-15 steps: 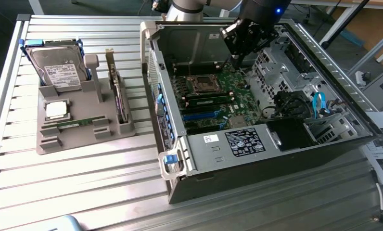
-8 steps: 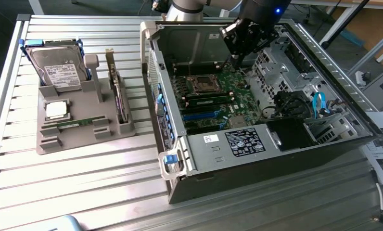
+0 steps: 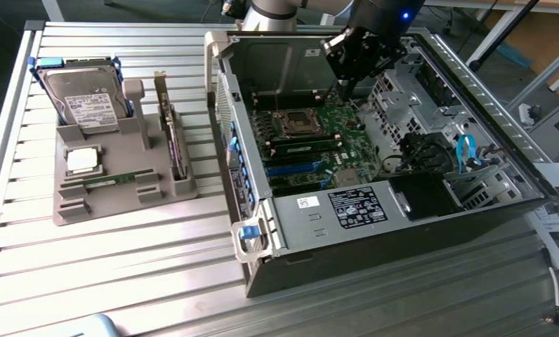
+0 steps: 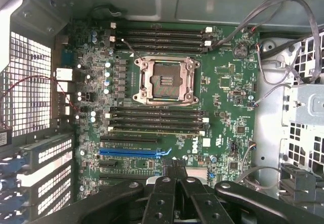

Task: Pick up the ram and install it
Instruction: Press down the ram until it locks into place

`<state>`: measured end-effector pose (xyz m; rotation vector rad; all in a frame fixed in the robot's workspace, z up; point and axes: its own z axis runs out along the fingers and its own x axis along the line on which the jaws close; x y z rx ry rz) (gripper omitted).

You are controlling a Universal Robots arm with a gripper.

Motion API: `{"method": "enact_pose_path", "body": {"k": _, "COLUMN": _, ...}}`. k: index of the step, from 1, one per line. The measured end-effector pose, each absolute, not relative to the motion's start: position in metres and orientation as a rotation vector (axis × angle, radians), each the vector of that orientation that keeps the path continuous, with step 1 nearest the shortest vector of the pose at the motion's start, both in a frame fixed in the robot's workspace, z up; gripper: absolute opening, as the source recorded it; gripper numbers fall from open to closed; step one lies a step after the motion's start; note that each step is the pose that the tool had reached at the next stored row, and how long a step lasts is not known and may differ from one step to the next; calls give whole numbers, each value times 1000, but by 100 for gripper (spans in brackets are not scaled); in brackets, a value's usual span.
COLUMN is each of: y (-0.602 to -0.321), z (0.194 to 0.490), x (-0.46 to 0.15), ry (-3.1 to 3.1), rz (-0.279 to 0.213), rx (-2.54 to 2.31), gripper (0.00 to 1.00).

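Observation:
My gripper (image 3: 347, 83) hangs shut over the far part of the motherboard (image 3: 331, 123) inside the open computer case (image 3: 373, 232), with nothing between its fingers. In the wrist view the fingertips (image 4: 174, 176) meet above the board's near edge. A thin green ram stick (image 3: 303, 148) stands seated in one of the memory slots beside the CPU socket (image 3: 292, 123); in the wrist view it is the lighter strip (image 4: 157, 131) among the dark slots. Another thin green stick (image 3: 111, 179) lies in the grey holder (image 3: 120, 203) at the exterior view's left, far from the gripper.
The grey holder also carries a silver hard drive (image 3: 90, 98), a CPU chip (image 3: 81, 160) and an upright dark expansion card (image 3: 172, 133). Drive cages and cables (image 3: 448, 154) crowd the case on the exterior view's right. The ribbed metal table (image 3: 120, 274) surrounds the case.

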<state>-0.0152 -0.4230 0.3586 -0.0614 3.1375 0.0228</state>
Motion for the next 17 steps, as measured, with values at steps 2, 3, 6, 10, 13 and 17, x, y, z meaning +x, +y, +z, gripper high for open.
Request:
{"method": "enact_pose_path", "body": {"k": 2, "y": -423, "z": 359, "x": -16, "ry": 3137, "rz": 23, "rx": -61, "gripper": 11}}
{"method": "enact_pose_path", "body": {"k": 3, "y": -423, "z": 359, "x": -16, "ry": 3137, "rz": 23, "rx": -61, "gripper": 11}}
{"method": "enact_pose_path", "body": {"k": 6, "y": -423, "z": 358, "x": -19, "ry": 3137, "rz": 23, "rx": -60, "gripper": 11}}
{"method": "enact_pose_path", "body": {"k": 10, "y": -423, "z": 359, "x": -19, "ry": 3138, "rz": 23, "rx": -60, "gripper": 11}}
{"method": "enact_pose_path", "body": {"k": 13, "y": -422, "z": 359, "x": -20, "ry": 3137, "rz": 23, "rx": -59, "gripper": 11}}
{"method": "enact_pose_path", "body": {"k": 17, "y": -422, "z": 358, "x": -21, "ry": 3138, "rz": 23, "rx": -59, "gripper": 11}}
